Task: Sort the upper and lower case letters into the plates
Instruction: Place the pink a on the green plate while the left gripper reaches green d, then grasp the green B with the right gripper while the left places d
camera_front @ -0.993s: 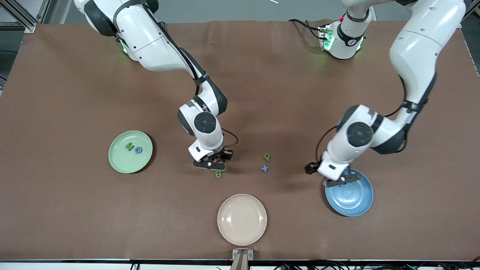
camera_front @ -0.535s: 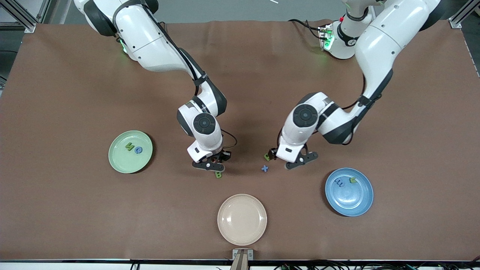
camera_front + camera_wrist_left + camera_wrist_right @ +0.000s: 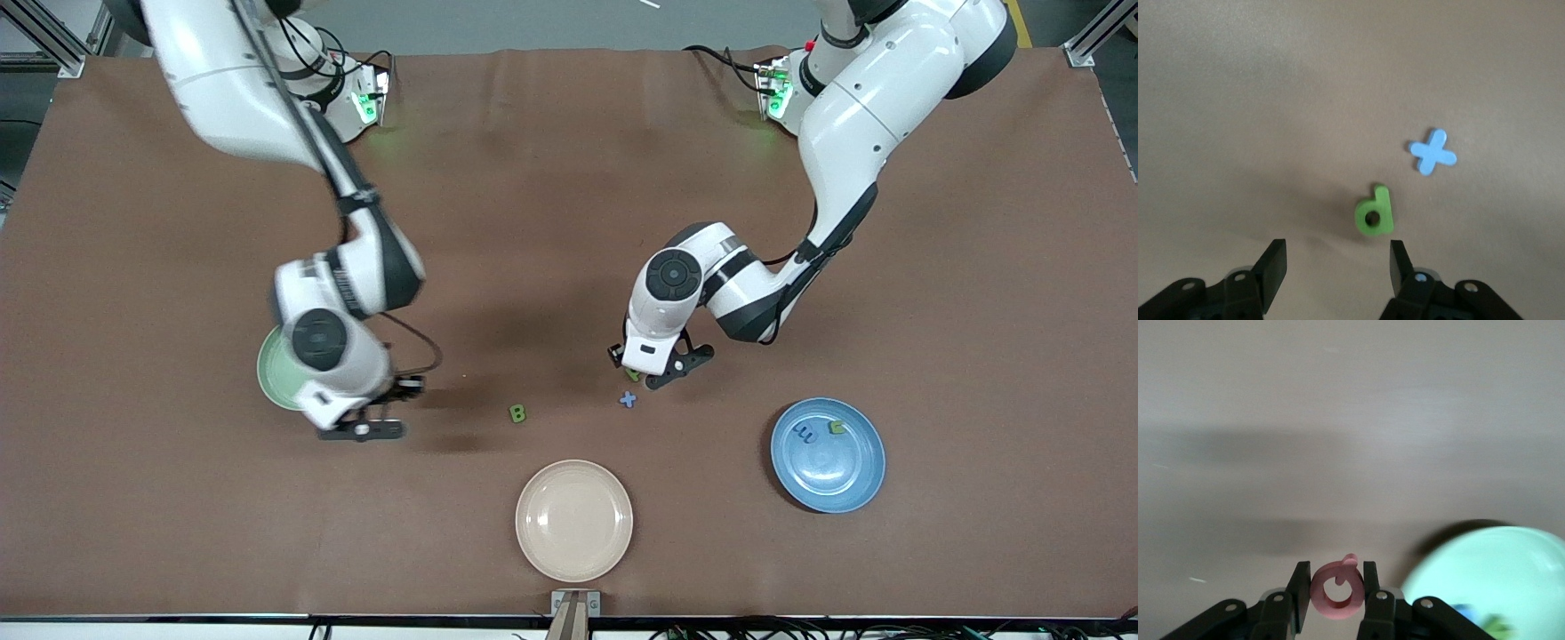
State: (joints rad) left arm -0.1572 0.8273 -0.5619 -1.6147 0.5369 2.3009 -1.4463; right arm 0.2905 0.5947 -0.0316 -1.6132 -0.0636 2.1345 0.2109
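A brown counter (image 3: 569, 178) carries everything, with the two arms' bases along its edge farthest from the front camera.

The right tool (image 3: 1337, 593) is clenched on a pink letter (image 3: 1337, 589), gripped by its outer edges so the piece lies level. It hovers over the counter just beside the mint green plate (image 3: 267, 373), which the arm partly covers; that position suggests the pink letter is meant for this plate. The right wrist view shows blurred blue and green pieces in the plate, but which letters they are cannot be told.

The left tool (image 3: 1335, 270) stands over the middle of the counter with its jaws apart and nothing between them. The green letter (image 3: 1375, 212) lies flat just ahead of the fingertips, not yet between them, so the tool looks lined up to straddle it for a pick. The blue cross-shaped letter (image 3: 1432, 152) lies close by, a little nearer the front camera, apart from the green one. That gap matters: the fingers should close on the green piece without nudging the blue one.

A green B (image 3: 517, 413) lies alone, toward the right arm's end from those two. The blue plate (image 3: 853, 489), toward the left arm's end, already holds a dark blue letter (image 3: 805, 435) and a green piece (image 3: 836, 428). The beige plate (image 3: 574, 520), nearest the front camera, holds nothing and seems to play no part.
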